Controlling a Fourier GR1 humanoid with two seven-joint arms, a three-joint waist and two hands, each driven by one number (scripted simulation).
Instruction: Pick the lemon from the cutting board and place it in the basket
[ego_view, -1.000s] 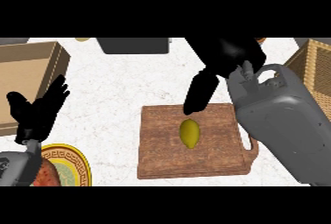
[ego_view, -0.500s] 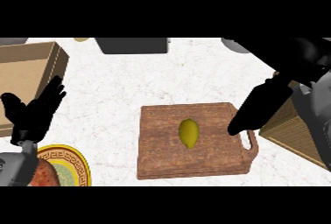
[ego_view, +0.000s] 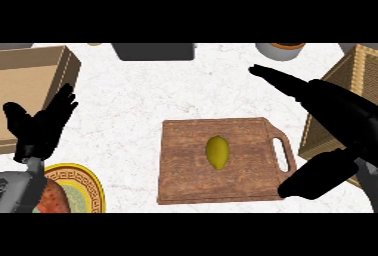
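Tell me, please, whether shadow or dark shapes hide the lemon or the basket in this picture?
Head view: the small yellow lemon lies evenly lit and unhidden on the brown wooden cutting board; the black right hand reads as a flat silhouette, covering part of the woven tan basket; the black left hand rests at the left edge.

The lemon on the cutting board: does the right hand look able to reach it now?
Probably yes. The lemon lies uncovered in the middle of the cutting board, with nothing beside it. The right hand, open, is just to its right, and nothing stands between them.
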